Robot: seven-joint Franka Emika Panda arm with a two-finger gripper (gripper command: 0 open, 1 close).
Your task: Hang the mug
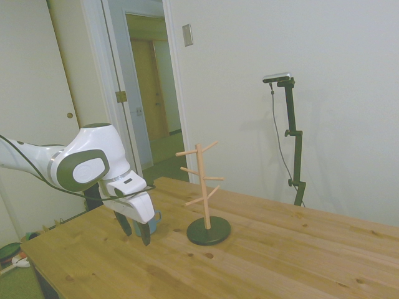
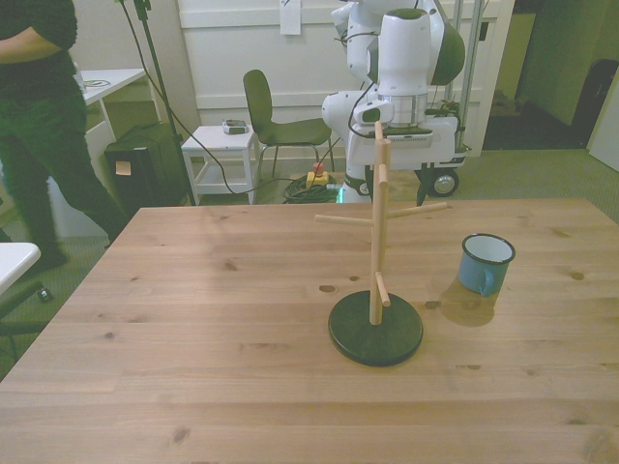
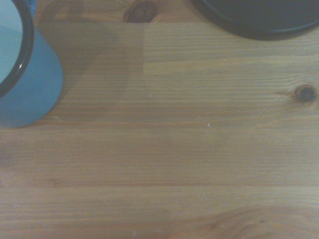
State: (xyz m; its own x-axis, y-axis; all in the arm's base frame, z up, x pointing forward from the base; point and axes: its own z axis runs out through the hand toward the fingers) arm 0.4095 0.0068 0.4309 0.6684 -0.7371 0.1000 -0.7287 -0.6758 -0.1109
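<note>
Side view: I see the white arm [image 1: 75, 163] reaching in low over the wooden table [image 1: 262, 255], and its gripper [image 1: 134, 229] hangs about a hand's width above the boards with its two dark fingers pointing down and a clear gap between them, so the claw stands open and holds nothing. The mug [image 1: 154, 221] peeks out from behind the gripper as a sliver of blue, standing on the table; most of it is hidden. The wooden peg stand [image 1: 204, 187] rises from its dark round base [image 1: 208, 231] near the gripper, apart from it.

Front view: the mug [image 2: 486, 263] stands upright on the table [image 2: 193, 319] toward the front view's right, blue outside, white inside, with a dark rim and its handle turned toward the camera. It sits beside the peg stand [image 2: 377, 227], not touching the base [image 2: 375, 329]. All pegs are bare. A person in dark clothes [image 2: 39, 126] stands off the front view's left, past the table. I can read no label or writing anywhere.

Wrist view: I get a close patch of tabletop [image 3: 174, 149] with knots in the grain, part of the mug's [image 3: 35, 84] blue wall and dark rim at one edge, and the base's [image 3: 259, 20] black curve at another.
</note>
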